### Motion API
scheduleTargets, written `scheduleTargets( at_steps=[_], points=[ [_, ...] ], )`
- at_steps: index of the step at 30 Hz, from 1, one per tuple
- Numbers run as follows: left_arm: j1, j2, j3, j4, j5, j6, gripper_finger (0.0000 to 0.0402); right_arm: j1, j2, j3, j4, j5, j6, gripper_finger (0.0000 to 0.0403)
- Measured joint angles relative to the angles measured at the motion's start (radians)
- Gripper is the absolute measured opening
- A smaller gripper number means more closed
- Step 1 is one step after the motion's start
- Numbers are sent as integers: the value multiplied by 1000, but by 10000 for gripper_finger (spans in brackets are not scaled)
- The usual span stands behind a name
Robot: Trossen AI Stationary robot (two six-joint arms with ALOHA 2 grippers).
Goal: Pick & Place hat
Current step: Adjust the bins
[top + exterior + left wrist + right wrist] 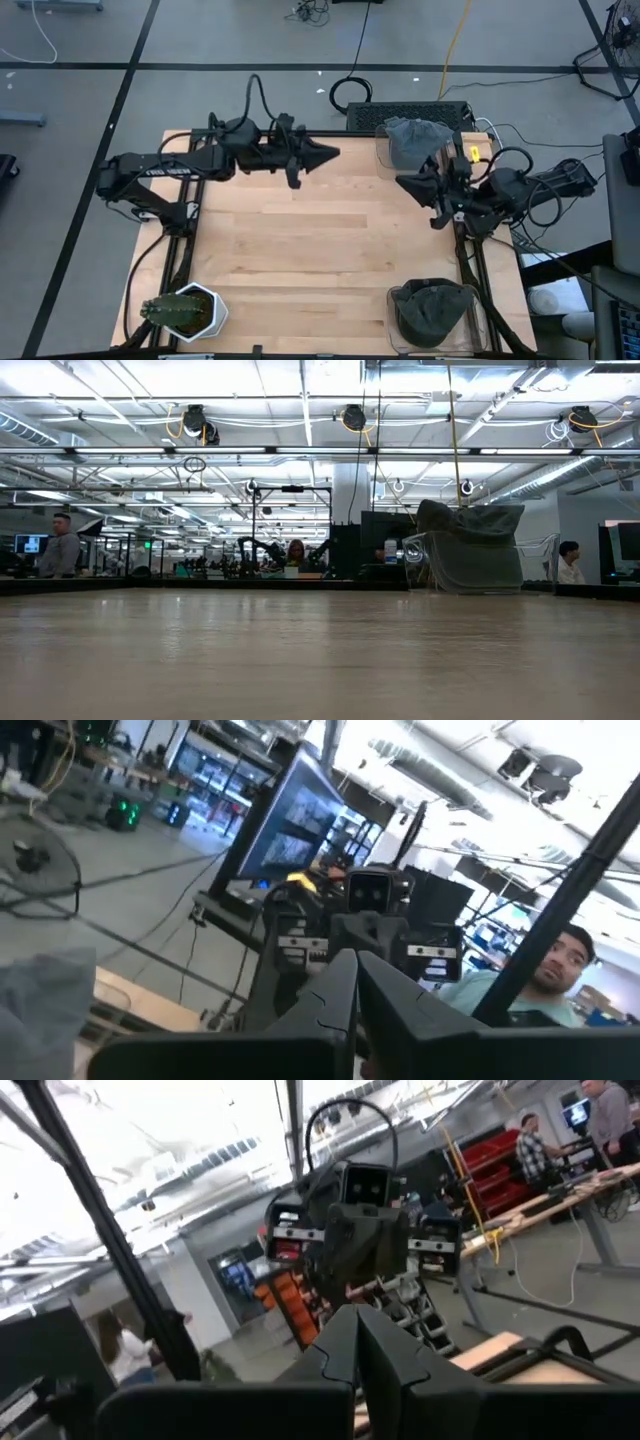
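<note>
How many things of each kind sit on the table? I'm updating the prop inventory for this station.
Grey fabric hats: 2, one at the far right corner, one at the near right corner
Clear plastic bins holding the hats: 2
Green potted plant in a white hexagonal pot: 1
Total: 5

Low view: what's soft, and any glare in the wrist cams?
Low view: near tabletop is a soft, featureless band, while the hat on its clear stand and the room behind stay sharp. Left wrist view: bright ceiling light washes out the upper right. Right wrist view: the upper left is blown white, background smeared.
</note>
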Motion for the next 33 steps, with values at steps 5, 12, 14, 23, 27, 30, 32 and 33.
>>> scheduleTargets(
  at_steps=[5, 12, 14, 23, 27, 30, 32, 33],
  points=[
    [-20, 4, 0, -6, 3, -26, 21, 21, -32, 0, -20, -1, 0, 0],
    [-25, 3, 0, -4, 0, -53, 21, 46, -66, 0, -22, -3, -6, 0],
    [-26, 3, 0, -3, 0, -77, 21, 50, -65, 0, -23, -3, -28, 0],
    [-38, 3, 0, -5, -26, -146, 21, 51, -59, 0, -56, -4, -80, 0],
    [-50, 3, 0, -5, -96, -144, 21, 51, -60, 0, -55, -20, -80, 0],
    [-54, 3, 0, -5, -134, -144, 21, 51, -60, 0, -54, -30, -80, 0],
    [-59, 3, 0, -5, -136, -145, 21, 51, -60, 0, -58, -30, -80, 0],
    [-64, 3, 0, -5, -137, -148, 21, 51, -60, 0, -62, -30, -83, 0]
  ],
)
